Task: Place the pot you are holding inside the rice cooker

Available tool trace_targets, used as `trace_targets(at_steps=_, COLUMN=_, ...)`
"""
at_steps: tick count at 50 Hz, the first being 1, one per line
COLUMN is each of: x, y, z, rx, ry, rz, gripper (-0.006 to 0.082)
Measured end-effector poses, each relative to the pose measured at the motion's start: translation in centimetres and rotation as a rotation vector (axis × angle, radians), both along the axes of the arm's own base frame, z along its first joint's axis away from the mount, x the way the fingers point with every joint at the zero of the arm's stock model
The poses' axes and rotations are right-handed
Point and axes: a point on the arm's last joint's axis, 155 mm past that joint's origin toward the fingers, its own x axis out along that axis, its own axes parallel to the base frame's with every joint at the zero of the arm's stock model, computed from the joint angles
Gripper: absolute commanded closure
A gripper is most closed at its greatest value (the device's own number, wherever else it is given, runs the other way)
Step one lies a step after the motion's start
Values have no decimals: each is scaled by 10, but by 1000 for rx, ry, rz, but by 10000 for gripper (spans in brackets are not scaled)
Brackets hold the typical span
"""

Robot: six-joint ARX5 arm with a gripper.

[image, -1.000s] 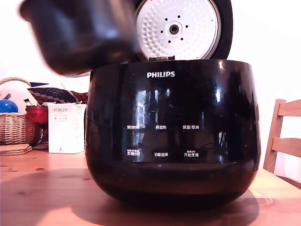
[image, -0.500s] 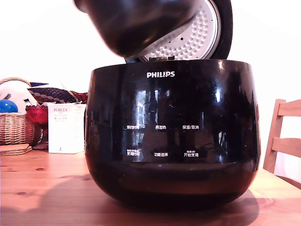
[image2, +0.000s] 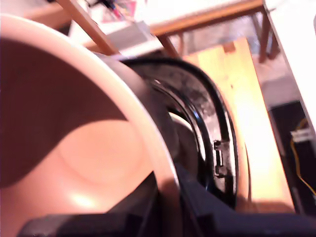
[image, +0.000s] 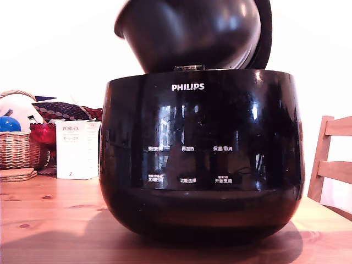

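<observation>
Above the rice cooker (image: 201, 154), over its open mouth, hangs the pot (image: 190, 36): lower end dipping in, not yet fully inside. Exterior view: the pot is tilted, mouth leaning toward that view's left. The flared rim shows only on that side and the rest runs out of the top of frame. Its rounded bottom is out of sight behind the cooker's top edge, and the pot hides most of the raised lid (image: 266, 38). The cooker stands on the wooden desk (image: 49, 225).

End effector (image2: 167, 205) is clenched on the pot. The wrist view shows dark fingers (image2: 207, 215) on both sides of the rim wall, blurred. It also shows the cooker's black mouth ring (image2: 217, 123) just beside the pot's outer wall, so the pot looks off-centre to the cavity. Can't tell by how much.

Handling, my read:
- Stiff metal shell that won't flex, probably moderate weight for a 1-point rim pinch.
- Walls look smooth and slightly glossy, so it may pivot or slide in the pinch if jerked.
- The flared rim is the only sensible hold; the rounded bottom offers nothing.

Next move calls for levelling, centring on the cavity, then lowering straight.

Risks:
- A tilted entry catches the rim on the mouth ring or clips the lid.
- Letting go too high means a drop and a scuffed coating.

Insertion just started.
</observation>
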Motion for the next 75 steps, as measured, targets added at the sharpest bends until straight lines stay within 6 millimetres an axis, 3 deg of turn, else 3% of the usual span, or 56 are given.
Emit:
trace_targets(at_steps=16, x=-7, y=9, z=-17, rx=71, ry=45, rz=-10, gripper=788)
trace_targets(at_steps=44, x=-5, y=0, z=-50, rx=200, ry=17, rz=-51, gripper=788)
trace_targets(at_steps=62, x=-4, y=-2, z=-52, rx=201, ry=16, rz=-52, gripper=788)
trace_targets(at_steps=75, x=-5, y=-2, z=-52, rx=200, ry=19, rz=-53, gripper=705)
